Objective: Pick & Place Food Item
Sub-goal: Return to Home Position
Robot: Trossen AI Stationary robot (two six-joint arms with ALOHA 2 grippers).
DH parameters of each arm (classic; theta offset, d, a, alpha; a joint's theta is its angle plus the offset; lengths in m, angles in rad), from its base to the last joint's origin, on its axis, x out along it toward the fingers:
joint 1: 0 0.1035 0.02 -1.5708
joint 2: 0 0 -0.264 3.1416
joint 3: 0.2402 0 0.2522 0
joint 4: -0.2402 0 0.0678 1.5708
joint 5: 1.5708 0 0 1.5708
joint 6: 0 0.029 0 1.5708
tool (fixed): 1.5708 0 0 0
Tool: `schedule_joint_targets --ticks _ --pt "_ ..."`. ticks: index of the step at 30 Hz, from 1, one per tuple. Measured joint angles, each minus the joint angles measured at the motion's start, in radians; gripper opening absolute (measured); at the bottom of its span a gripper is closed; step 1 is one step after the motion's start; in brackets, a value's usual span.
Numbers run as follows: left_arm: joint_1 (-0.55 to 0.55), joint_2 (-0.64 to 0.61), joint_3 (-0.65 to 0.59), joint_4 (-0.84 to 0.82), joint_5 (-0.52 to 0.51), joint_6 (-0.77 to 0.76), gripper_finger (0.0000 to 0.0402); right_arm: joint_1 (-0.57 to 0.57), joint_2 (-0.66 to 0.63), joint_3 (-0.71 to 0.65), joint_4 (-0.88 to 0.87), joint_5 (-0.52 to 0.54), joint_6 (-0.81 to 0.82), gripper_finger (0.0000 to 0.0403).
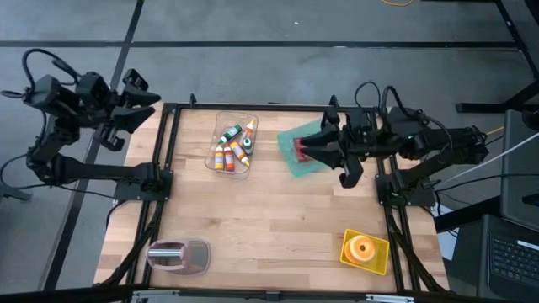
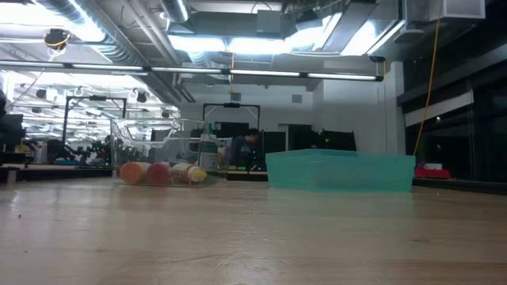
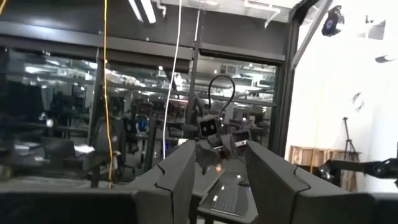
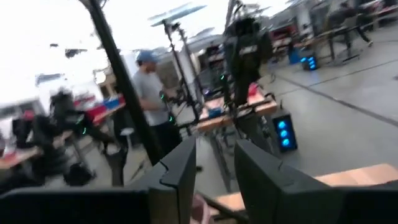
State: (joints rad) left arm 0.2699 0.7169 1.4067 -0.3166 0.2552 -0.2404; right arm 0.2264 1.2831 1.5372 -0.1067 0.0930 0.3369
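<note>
A clear tub (image 1: 232, 145) (image 2: 162, 162) holding several small colourful food items stands at the table's far middle. To its right is a teal bin (image 1: 290, 160) (image 2: 341, 170) with a red item (image 1: 298, 150) showing in it. High over the bin's right side, my right gripper (image 1: 306, 148) (image 4: 214, 146) points level toward the table's left. It is open by a narrow gap, with nothing between the fingertips. My left gripper (image 1: 143, 93) (image 3: 221, 149) is raised beyond the table's far left corner, open and empty.
A yellow tray with an orange ring (image 1: 364, 250) sits at the near right. A pink and grey dish (image 1: 179, 255) sits at the near left. The wooden top (image 1: 269, 219) between them is bare. A person (image 4: 149, 93) stands in the room beyond the table.
</note>
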Motion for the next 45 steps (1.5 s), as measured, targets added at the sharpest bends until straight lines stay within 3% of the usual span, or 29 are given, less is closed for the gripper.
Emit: schedule_joint_targets --ticks 4,8,10,12,14,18,21,28,31,39,45 --pt "0.0 -0.012 -0.001 -0.003 0.012 -0.008 0.0137 0.0 0.005 0.0 -0.104 -0.03 -0.08 0.0109" --pt "0.0 -0.024 0.0 0.004 0.016 -0.093 0.0139 0.004 0.02 0.0 -0.178 -0.041 0.009 0.0109" --pt "0.001 -0.023 -0.001 0.013 0.128 -0.163 0.0138 0.001 0.021 0.0 -0.169 -0.125 0.005 0.0109" --pt "-0.001 -0.022 -0.001 0.028 0.351 -0.138 0.0139 0.0 0.015 0.0 -0.142 -0.185 -0.004 0.0109" --pt "-0.001 -0.035 -0.001 0.007 0.438 -0.093 0.0139 0.014 0.004 0.0 -0.132 -0.185 -0.046 0.0109" --pt "0.0 -0.107 -0.028 -0.062 0.416 -0.019 0.0139 0.029 -0.038 -0.029 -0.123 -0.179 -0.111 0.0109" --pt "0.0 -0.173 -0.117 -0.057 0.416 0.018 0.0139 0.028 -0.106 -0.127 -0.09 -0.15 -0.131 0.0109" --pt "0.0 -0.405 -0.459 0.183 0.395 -0.041 0.0139 0.0 -0.405 -0.595 0.281 -0.118 -0.143 0.0109" --pt "0.0 -0.507 -0.589 0.279 0.363 -0.083 0.0139 -0.001 -0.511 -0.757 0.329 -0.078 -0.107 0.0109" --pt "0.0 -0.707 -0.817 0.216 0.279 -0.075 0.0139 -0.002 -0.725 -1.0 0.345 -0.021 -0.093 0.0109" --pt "0.0 -0.709 -0.862 0.134 0.217 -0.034 0.0139 -0.002 -0.886 -1.172 0.347 -0.003 -0.047 0.0109"
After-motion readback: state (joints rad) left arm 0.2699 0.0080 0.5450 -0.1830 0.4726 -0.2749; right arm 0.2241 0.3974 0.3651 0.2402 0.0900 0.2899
